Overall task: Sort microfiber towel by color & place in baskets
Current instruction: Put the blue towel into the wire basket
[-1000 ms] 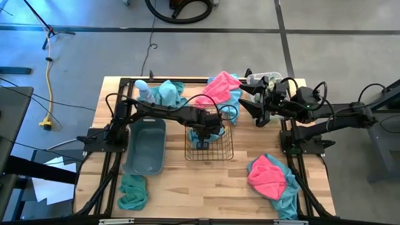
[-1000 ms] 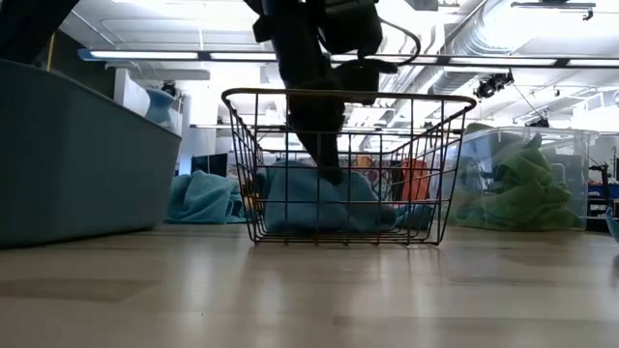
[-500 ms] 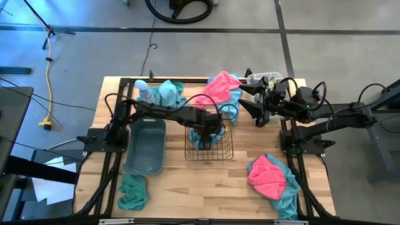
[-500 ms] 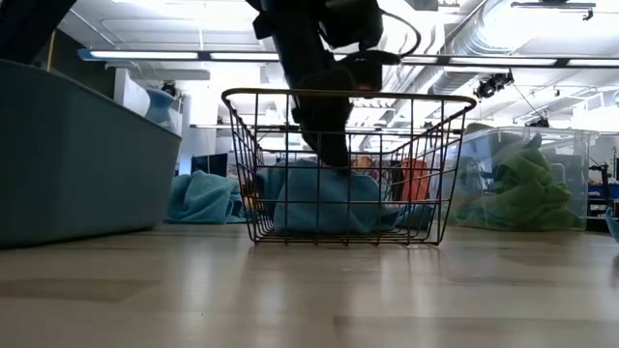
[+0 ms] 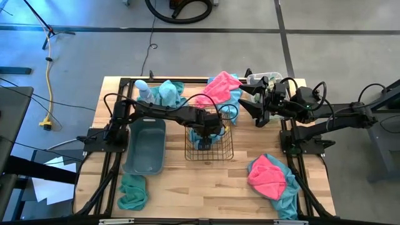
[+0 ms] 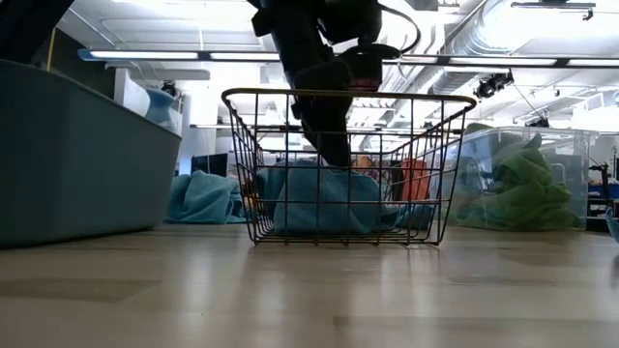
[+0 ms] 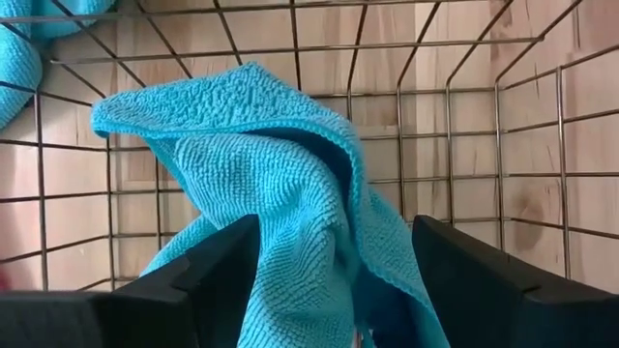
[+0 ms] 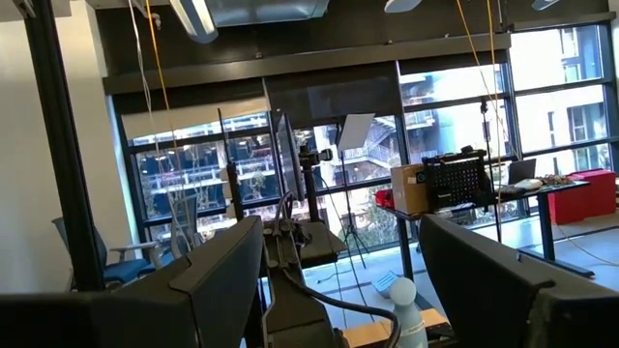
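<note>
Between the left pincer (image 7: 334,280) fingers (spread) lies a teal towel (image 7: 261,184).

Overhead, table-level views share wire basket (image 5: 209,142) (image 6: 348,164); distance unclear.

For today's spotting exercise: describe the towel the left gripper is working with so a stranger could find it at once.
Find the copper wire basket at the middle of the table, right of the grey-blue tub. The left gripper reaches down into it, its open fingers either side of a crumpled teal towel. It is the only towel inside the wire basket.
</note>
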`<state>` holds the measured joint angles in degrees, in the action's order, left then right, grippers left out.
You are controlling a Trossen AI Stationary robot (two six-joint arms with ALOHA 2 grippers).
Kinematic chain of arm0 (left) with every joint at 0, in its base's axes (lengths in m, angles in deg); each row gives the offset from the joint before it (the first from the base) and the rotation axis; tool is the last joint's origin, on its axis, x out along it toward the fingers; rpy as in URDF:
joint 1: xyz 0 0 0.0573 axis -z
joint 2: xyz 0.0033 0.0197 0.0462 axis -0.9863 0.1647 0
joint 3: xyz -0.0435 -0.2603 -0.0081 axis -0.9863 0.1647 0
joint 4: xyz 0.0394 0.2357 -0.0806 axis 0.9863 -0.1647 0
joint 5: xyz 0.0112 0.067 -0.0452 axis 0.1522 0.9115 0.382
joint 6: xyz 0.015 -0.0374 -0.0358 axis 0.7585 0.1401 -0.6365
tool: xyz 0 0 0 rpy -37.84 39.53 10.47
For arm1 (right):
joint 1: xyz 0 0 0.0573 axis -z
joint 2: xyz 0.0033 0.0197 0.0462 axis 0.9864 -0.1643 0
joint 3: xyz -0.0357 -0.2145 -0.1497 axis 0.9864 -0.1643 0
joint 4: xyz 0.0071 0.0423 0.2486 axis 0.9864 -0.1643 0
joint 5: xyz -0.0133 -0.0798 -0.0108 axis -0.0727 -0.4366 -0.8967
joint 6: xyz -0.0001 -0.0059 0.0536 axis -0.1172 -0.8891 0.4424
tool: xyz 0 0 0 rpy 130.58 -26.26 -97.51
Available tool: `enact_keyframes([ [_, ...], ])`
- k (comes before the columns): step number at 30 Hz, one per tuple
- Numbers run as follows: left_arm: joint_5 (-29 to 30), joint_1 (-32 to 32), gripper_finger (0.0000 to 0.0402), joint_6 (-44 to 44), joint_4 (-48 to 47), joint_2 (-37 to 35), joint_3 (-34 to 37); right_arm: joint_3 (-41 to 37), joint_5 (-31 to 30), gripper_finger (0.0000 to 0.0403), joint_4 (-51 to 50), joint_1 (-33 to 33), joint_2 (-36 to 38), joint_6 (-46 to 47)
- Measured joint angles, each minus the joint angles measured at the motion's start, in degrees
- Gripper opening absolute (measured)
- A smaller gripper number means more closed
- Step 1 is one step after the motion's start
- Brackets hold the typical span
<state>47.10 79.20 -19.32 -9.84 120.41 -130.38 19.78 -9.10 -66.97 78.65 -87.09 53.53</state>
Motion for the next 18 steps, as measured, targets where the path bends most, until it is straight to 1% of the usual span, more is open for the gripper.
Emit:
enact_keyframes([
  [10, -0.43, -0.04, 0.0260, 0.42, -0.29, -0.73, 0.01, 0.00, 0.00, 0.0277, 0.00, 0.01, 0.00, 0.09],
  [18, -0.70, -0.92, 0.0260, 2.08, -0.58, -6.94, 0.01, 0.00, -0.34, 0.0277, 0.02, 0.01, 0.00, 0.09],
])
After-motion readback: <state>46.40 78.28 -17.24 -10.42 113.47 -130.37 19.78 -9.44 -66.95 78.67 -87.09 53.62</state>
